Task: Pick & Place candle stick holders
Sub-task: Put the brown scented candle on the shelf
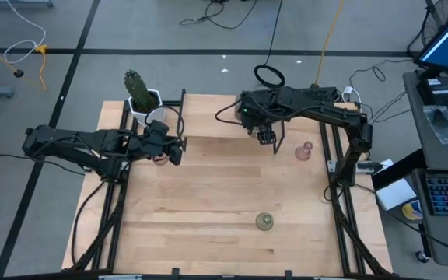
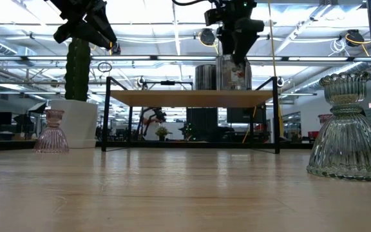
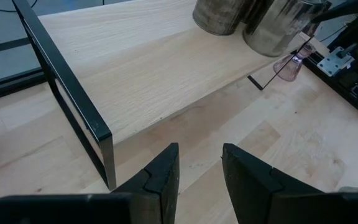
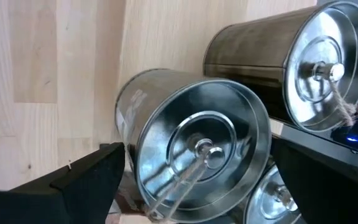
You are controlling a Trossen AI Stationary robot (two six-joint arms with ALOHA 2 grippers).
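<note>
The right gripper is held over the shelf, jaws spread wide around a silvery holder, seemingly just released there; two pink holders and an olive one are left on the table; the left gripper is kept empty, jaws slightly parted.

**Inspector A:** Lighting overhead, even and bright. The low view looks straight into ceiling strip lights; they wash out white.

**Inspector B:** Shadows?

**Inspector A:** Soft, short ones under both arms on the table. In the right wrist view, sharp reflections on the silvery metal cylinders; one rim at the picture's edge is blurred.

**Inspector B:** Focus?

**Inspector A:** Low view: near table surface soft, the glass holder crisp and glinting.
</note>
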